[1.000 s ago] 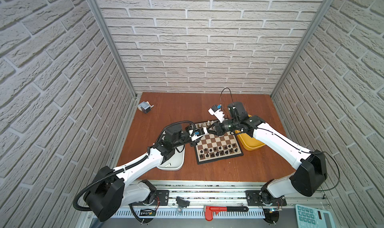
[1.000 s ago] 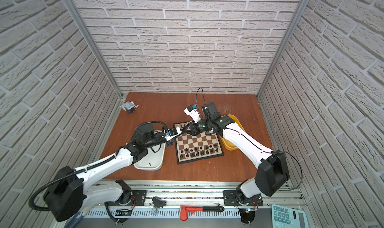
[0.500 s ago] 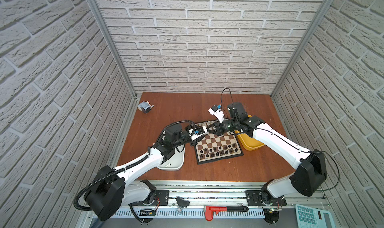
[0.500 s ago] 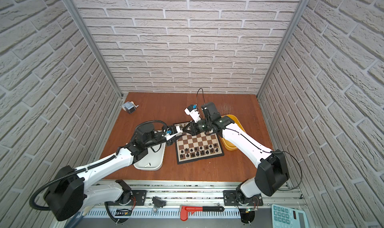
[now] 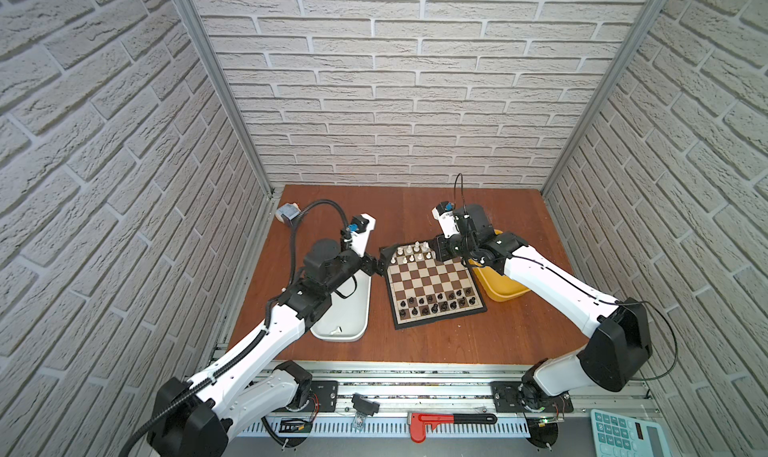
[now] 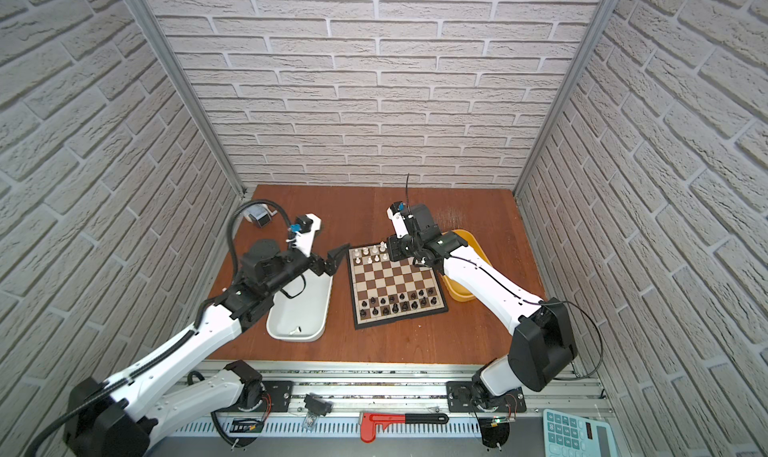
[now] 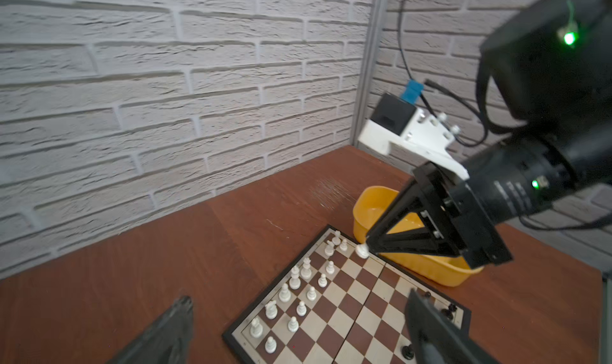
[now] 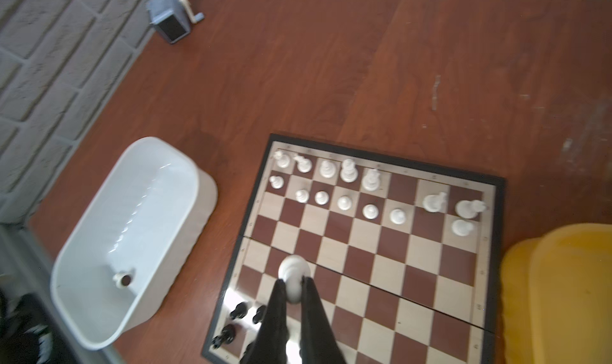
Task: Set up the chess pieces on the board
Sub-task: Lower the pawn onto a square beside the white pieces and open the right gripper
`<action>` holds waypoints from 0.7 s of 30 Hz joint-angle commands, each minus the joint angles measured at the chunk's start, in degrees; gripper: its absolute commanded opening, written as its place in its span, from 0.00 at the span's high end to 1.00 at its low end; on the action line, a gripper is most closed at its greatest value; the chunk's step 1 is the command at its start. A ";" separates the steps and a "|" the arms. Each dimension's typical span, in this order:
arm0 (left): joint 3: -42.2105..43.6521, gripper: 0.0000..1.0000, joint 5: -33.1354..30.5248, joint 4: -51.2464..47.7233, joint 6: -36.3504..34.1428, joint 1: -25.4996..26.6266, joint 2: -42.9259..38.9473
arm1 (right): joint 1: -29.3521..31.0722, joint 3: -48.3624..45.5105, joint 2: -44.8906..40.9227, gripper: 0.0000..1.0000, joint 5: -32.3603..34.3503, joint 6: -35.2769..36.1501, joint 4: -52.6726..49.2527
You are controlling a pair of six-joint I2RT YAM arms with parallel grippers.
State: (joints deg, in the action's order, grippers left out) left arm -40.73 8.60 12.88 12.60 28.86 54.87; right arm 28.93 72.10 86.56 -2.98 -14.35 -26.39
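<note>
right now my right fingers (image 8: 280,296) pinch a white chess piece (image 8: 294,268), high over the board (image 5: 436,280) near its far right corner, beside the yellow tub (image 5: 498,288). my left fingers (image 7: 430,332) are spread wide and hold nothing, just off the board's far left corner.

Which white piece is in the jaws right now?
The white piece clamped by the right gripper's shut jaws; the other white pieces stand free on the board, a stray piece lies in the white tub.
</note>
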 commanded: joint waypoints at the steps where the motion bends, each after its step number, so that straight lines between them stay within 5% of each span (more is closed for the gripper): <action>1: 3.97 0.01 1.38 -1.98 12.79 -4.93 -2.76 | -0.26 0.49 3.86 0.94 12.32 1.42 -0.35; 13: 7.22 0.02 6.05 -1.53 9.09 -5.23 -4.59 | -5.67 -0.89 11.94 0.94 13.78 2.00 2.94; 21: 7.02 0.02 2.14 -1.22 9.84 -5.39 -4.12 | -6.42 0.80 16.17 0.94 12.35 2.85 3.44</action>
State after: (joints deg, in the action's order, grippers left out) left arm -34.00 11.86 8.75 21.80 23.73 50.59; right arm 22.76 71.09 102.30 10.09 -12.56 -24.73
